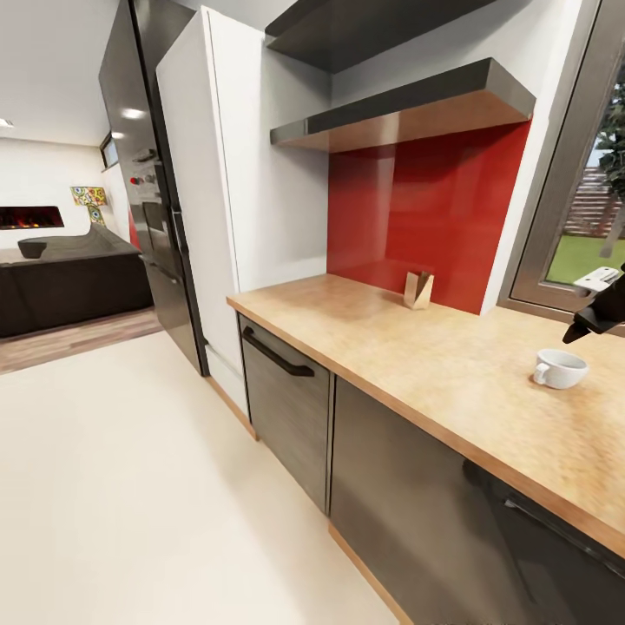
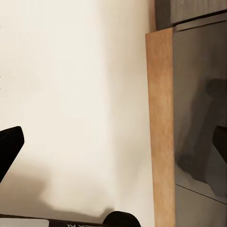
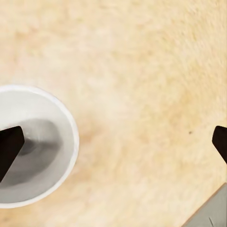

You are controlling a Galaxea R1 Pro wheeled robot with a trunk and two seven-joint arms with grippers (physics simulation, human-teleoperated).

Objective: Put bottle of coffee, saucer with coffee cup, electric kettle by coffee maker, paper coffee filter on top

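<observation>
- Head view: a wood-topped counter [image 1: 417, 347] runs from the middle of the frame to the lower right, above dark cabinet fronts; behind it a red backsplash and two grey shelves at the upper middle; a tall white cabinet and a dark fridge stand at the left.
- The coffee cup [image 1: 560, 368] — white, upright, handle turned toward the left of the frame — sits on the counter at the right middle; no saucer lies under it.
- A small tan paper coffee filter [image 1: 418, 290] stands on the counter near the backsplash, up and to the left of the cup, well apart from it.
- The right gripper [image 1: 594, 319] is a dark shape at the right edge, just above and to the right of the cup, over the counter.
- Right wrist view: the right gripper [image 3: 113, 144] has its fingers [image 3: 9, 147] spread wide, holding nothing; the cup's round rim lies at the lower left of that frame, partly under one finger, off centre from the gap; by my judgement the right arm is the nearer one.
- Left wrist view: the left gripper [image 2: 116, 149] is likewise spread and empty, facing pale floor and the edge of a cabinet.
- No brand, label or writing can be read.
</observation>
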